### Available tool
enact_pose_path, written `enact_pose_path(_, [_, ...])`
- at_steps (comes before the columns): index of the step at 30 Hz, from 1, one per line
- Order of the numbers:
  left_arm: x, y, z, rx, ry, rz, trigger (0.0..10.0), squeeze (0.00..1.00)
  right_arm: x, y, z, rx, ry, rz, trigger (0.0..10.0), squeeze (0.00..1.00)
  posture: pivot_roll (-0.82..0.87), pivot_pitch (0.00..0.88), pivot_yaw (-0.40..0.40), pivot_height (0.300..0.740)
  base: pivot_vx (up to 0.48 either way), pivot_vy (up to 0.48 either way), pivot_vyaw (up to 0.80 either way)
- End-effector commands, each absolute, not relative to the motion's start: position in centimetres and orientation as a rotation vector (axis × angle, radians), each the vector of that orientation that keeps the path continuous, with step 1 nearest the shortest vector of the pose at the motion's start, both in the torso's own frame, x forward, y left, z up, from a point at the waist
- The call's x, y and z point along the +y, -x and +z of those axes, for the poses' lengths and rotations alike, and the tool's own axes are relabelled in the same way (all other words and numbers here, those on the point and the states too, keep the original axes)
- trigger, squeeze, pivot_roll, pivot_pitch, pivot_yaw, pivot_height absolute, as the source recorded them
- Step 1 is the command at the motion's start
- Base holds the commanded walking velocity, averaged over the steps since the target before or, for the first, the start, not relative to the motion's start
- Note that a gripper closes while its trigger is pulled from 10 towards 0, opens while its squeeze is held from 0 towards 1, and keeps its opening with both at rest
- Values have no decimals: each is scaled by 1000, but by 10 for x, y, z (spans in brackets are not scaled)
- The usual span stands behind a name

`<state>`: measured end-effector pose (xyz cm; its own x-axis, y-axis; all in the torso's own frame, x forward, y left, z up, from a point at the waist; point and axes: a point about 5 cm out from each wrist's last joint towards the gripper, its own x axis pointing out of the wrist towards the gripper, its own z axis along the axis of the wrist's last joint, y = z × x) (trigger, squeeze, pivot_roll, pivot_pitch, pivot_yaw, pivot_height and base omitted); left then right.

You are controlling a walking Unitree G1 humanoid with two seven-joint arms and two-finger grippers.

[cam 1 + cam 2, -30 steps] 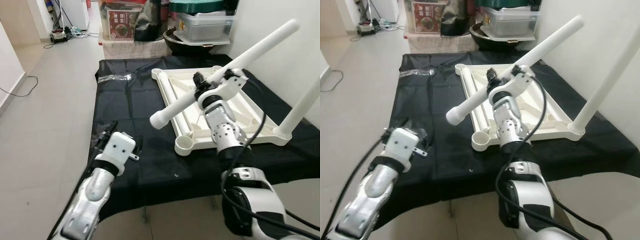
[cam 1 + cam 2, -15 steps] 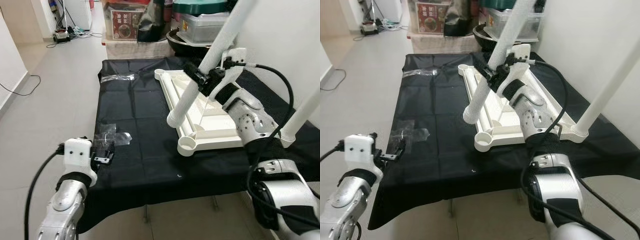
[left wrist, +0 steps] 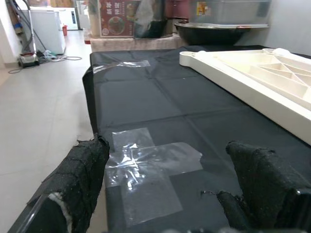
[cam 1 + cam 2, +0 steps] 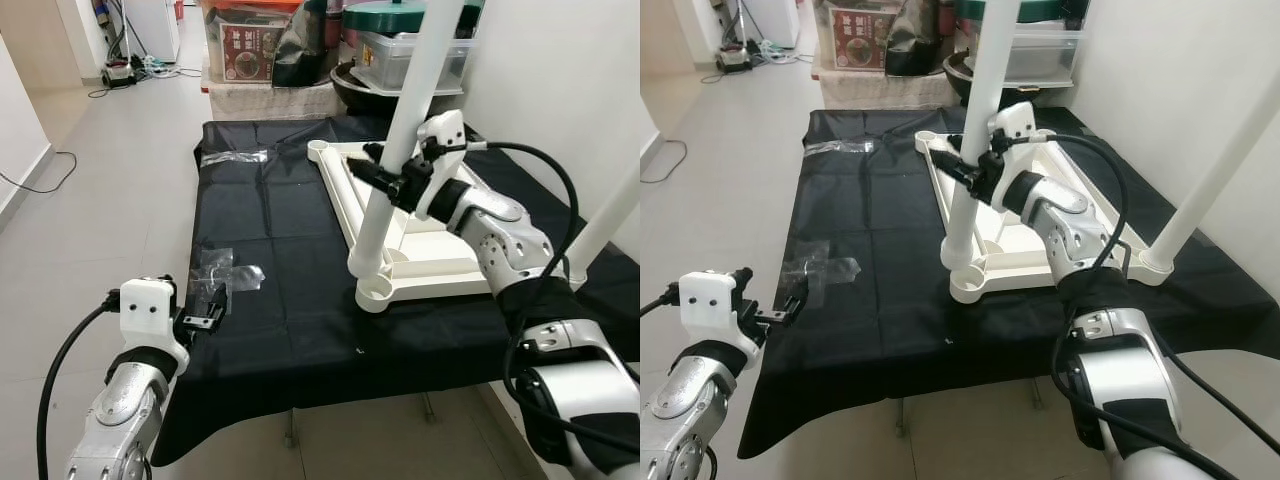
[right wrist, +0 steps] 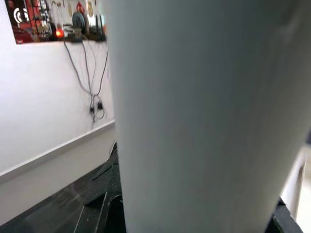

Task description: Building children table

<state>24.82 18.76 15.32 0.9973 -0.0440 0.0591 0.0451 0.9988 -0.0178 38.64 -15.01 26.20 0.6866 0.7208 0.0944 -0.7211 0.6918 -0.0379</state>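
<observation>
Table leg [image 4: 392, 170]: long white tube, nearly upright, its foot just above the near corner socket [image 4: 374, 292] of the upside-down tabletop [image 4: 440, 262] on the black surface [image 4: 270, 260]
Right gripper [image 4: 388, 182]: fingers clamped on the leg's middle
Left gripper [image 3: 165, 194]: fingers spread wide, holding nothing, near clear plastic wrap [image 3: 146, 162]
Feel: looks light, stiff and smooth; may slip, so grip low

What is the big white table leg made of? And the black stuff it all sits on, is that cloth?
The table leg looks like smooth, matte white plastic: evenly coloured and tube-shaped, like the ribbed, moulded tabletop. It could be hollow; I can't tell. The right gripper holds it. The black cover looks like thin fabric: it shows fold creases and drapes over the edge.
</observation>
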Motion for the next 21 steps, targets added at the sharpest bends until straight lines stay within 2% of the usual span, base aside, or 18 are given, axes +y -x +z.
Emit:
enact_pose_path(1, [188, -246, 148, -29, 37, -54, 10000, 0, -153, -385, 260, -67, -41, 819, 0, 0, 57, 0, -76, 740, 0, 0, 0])
enact_pose_path(2, [188, -246, 147, -24, 48, -60, 10000, 0, -154, -387, 254, 0, -97, 807, 0, 0, 54, 0, -74, 740, 0, 0, 0])
enact_pose_path(5, [189, -246, 146, -22, 54, -63, 10000, 0, -155, -388, 250, 42, -130, 797, 0, 0, 54, 0, -74, 740, 0, 0, 0])
enact_pose_path(9, [189, -246, 146, -23, 60, -64, 10000, 0, -162, -391, 241, 68, -24, 748, 0, 0, 54, 0, -80, 740, 0, 0, 0])
enact_pose_path(11, [189, -246, 146, -23, 60, -64, 10000, 0, -162, -391, 241, 68, -24, 748, 0, 0, 54, 0, -80, 740, 0, 0, 0])
enact_pose_path(13, [189, -245, 147, -32, 66, -58, 10000, 0, -165, -392, 243, 36, 67, 730, 0, 0, 53, 0, -83, 740, 0, 0, 0])
enact_pose_path(21, [189, -245, 146, -31, 80, -63, 10000, 0, -167, -391, 240, 71, 89, 715, 0, 0, 52, 0, -84, 740, 0, 0, 0])
